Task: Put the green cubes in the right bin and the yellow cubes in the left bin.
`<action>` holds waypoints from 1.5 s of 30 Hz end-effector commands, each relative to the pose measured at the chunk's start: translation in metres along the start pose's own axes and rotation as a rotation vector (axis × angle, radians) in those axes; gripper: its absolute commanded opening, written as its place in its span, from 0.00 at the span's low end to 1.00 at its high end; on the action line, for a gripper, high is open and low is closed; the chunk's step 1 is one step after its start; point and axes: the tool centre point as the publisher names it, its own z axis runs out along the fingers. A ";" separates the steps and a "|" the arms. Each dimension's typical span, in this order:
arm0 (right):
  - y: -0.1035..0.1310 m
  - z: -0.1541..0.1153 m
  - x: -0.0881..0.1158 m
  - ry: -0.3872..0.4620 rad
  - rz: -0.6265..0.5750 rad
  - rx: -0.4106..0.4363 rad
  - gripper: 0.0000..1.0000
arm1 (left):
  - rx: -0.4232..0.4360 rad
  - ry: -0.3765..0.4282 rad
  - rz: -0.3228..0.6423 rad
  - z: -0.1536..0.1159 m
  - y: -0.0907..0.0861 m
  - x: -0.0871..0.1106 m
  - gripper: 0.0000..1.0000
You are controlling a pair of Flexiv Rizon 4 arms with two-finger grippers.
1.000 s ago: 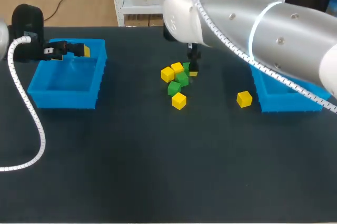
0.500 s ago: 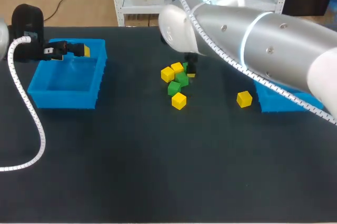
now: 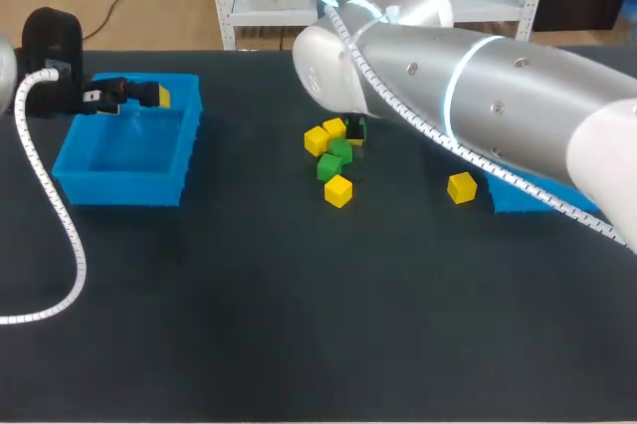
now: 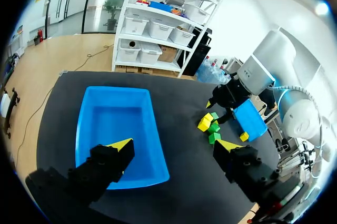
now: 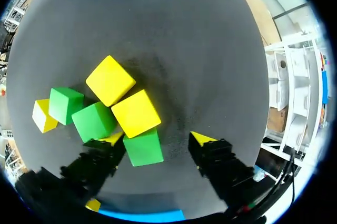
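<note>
Several cubes lie in a cluster mid-table: yellow ones and green ones. A lone yellow cube sits near the right bin. My right gripper is down at the cluster's far side. In the right wrist view it straddles a green cube; one fingertip stands clear of the cube, so it is open. My left gripper hangs wide open over the left bin, with nothing held.
My right arm's big silver links cross the back right of the table and hide most of the right bin. A yellow cube touches the straddled green cube, with another green cube beside them.
My right arm has swung left and lowered its gripper onto the cluster, and its fingers have begun to narrow around the green cube. The left arm has kept still.
</note>
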 end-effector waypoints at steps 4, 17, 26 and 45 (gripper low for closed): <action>0.003 -0.013 0.005 -0.010 0.022 0.022 0.00 | 0.007 -0.006 0.001 0.000 0.001 0.001 1.00; 0.013 -0.153 0.046 -0.229 0.115 0.257 0.00 | 0.007 -0.006 0.001 0.000 0.001 0.001 1.00; -0.009 -0.215 0.157 -0.286 0.538 0.414 0.00 | 0.007 -0.006 0.001 0.000 0.001 0.001 1.00; 0.048 -0.117 0.295 -0.200 1.100 0.237 0.00 | 0.007 -0.006 0.001 0.000 0.001 0.001 1.00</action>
